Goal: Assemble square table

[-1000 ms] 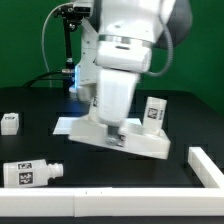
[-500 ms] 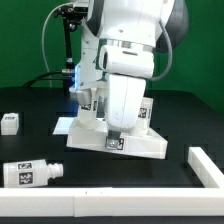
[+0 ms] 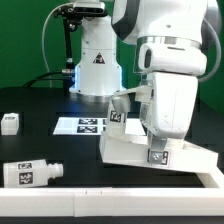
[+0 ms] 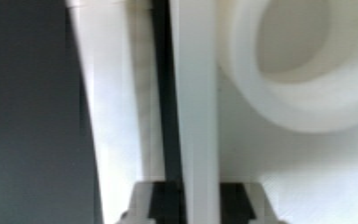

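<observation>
The white square tabletop [image 3: 130, 152] lies low over the table at the exterior view's right, with a tag on its near edge. My gripper [image 3: 160, 142] is shut on its rim. In the wrist view the rim [image 4: 194, 100] runs between my two dark fingertips [image 4: 155, 200], and my gripper [image 4: 199, 192] clamps it beside a round socket [image 4: 309, 60]. One tagged white leg [image 3: 118, 110] stands up at the top's far left corner. Another tagged leg [image 3: 30, 172] lies on the table at the near left. A small white tagged piece [image 3: 10, 122] sits at the far left.
The marker board [image 3: 84, 125] lies flat on the black table left of the tabletop. The long white border wall [image 3: 60, 205] runs along the front, and a part of it [image 3: 205, 165] shows at the right. The arm's base [image 3: 95, 60] and a camera stand are behind.
My arm has swung toward the exterior view's right, carrying the tabletop with it from over the marker board, which now shows. The lying leg and the small piece have not moved.
</observation>
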Tool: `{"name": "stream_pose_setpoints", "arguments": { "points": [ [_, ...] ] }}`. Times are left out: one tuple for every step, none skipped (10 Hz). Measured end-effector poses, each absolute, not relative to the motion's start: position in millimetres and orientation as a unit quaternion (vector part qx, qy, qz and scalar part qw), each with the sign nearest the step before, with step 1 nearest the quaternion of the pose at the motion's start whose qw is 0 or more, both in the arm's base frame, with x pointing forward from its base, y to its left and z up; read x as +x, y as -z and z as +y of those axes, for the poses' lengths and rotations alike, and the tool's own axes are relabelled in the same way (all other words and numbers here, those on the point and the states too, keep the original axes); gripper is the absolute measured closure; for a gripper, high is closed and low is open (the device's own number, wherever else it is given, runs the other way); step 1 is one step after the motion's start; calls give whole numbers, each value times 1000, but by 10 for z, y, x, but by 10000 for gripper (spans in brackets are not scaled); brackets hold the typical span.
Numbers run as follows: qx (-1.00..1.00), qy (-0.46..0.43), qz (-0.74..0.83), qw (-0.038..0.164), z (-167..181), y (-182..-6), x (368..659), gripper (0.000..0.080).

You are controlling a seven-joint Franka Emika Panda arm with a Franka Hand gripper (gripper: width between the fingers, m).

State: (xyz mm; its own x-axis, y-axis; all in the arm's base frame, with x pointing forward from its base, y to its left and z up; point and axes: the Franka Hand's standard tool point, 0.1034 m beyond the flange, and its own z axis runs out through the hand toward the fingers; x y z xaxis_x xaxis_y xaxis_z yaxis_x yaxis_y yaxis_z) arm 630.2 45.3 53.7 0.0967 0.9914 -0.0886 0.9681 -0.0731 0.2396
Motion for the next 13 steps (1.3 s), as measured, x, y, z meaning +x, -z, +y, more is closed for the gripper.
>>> {"name": "stream_pose_setpoints", "arguments": {
  "points": [
    [732,-45,669,118,436,-525,6287,742],
    [733,-45,669,117,433,-523,6287,742],
    [733,-44,668,117,425,-517,6283,742],
    [734,-44,668,117,419,-510,6281,742],
    [734,-43,667,116,413,-490,6283,742],
    [735,-39,667,116,398,-431,6330,742],
    [737,-38,665,117,407,-384,6381,742],
    [737,-37,664,116,413,-332,6401,742],
    [738,-32,665,115,401,-289,6413,742],
    [740,-23,663,111,387,-276,6436,741],
    [740,-22,663,111,416,-290,6480,741],
    [740,-22,663,112,450,-305,6511,741],
    [738,-20,665,115,470,-316,6533,740]
  ]
}}
